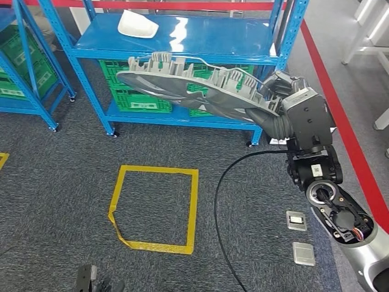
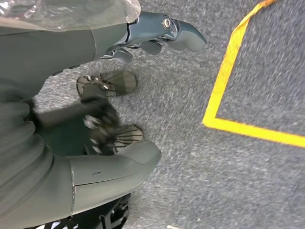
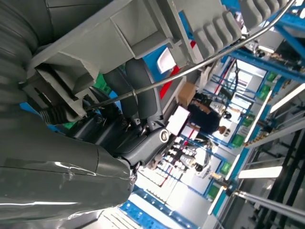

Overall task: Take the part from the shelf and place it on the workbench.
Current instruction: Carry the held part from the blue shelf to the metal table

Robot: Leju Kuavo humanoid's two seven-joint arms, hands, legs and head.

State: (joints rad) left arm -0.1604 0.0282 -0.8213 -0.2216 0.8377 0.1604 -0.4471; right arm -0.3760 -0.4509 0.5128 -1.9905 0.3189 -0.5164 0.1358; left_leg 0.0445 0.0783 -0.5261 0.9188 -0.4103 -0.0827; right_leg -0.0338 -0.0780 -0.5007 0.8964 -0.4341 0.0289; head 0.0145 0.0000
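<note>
The right hand [image 1: 275,100] grips one end of a long grey ribbed casting [image 1: 192,85], its fingers [image 3: 144,88] wrapped around the edge. The left hand [image 2: 107,100] hangs empty, fingers apart, partly blurred.

Bright, even overhead light glares on the blue shelf [image 1: 183,33]; the left wrist view is motion-blurred.

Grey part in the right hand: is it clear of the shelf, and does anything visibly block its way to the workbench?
The grey part is held by the right hand in front of the blue shelf, off its boards. No workbench is in these views, so the path cannot be judged. Below lie the carpet and a yellow tape square; a black cable hangs from the right arm.
</note>
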